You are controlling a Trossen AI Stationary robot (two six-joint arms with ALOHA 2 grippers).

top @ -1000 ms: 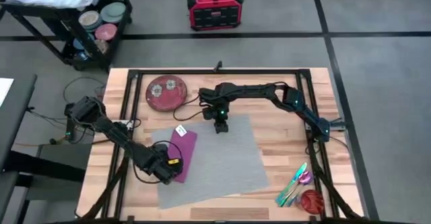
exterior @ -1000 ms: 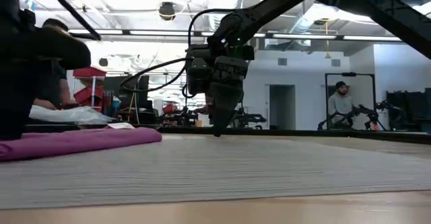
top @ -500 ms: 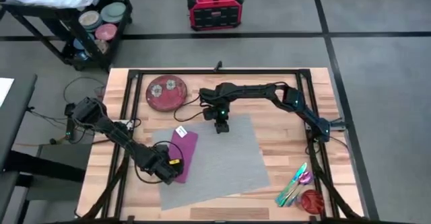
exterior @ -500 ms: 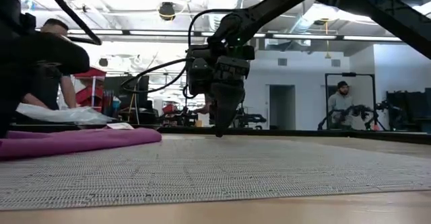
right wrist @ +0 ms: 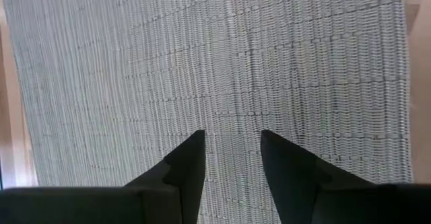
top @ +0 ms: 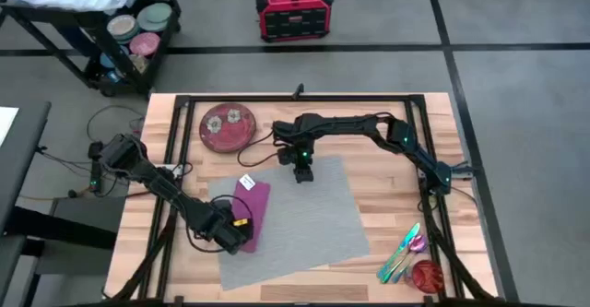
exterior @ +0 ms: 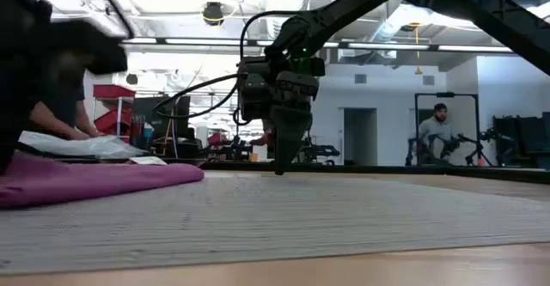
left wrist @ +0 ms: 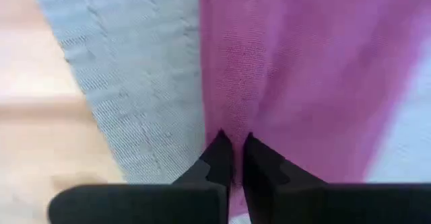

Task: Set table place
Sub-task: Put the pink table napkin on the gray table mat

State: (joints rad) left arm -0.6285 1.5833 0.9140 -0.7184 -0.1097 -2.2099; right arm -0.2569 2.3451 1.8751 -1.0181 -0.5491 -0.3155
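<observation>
- The left gripper (left wrist: 233, 158) has its two dark fingers pinched tight on the near edge of one purple cloth napkin (top: 249, 201), a fold of the cloth caught between the tips.
- The right gripper (right wrist: 231, 158) stands over the far edge of the mat with its two fingers parted, nothing between them but weave; in the low view its tips (exterior: 279, 167) sit at the mat's surface.
- One large grey rectangular woven placemat (top: 300, 224) lies skewed on the one light wooden plank table (top: 378, 136), near the middle, its left part carrying the napkin.
- One round dark red plate (top: 228, 127) rests on the bare wood at the far left, apart from the mat.
- A small bunch of coloured cutlery (top: 403, 253) lies at the near right corner, just beside one small red round dish (top: 427, 276).
</observation>
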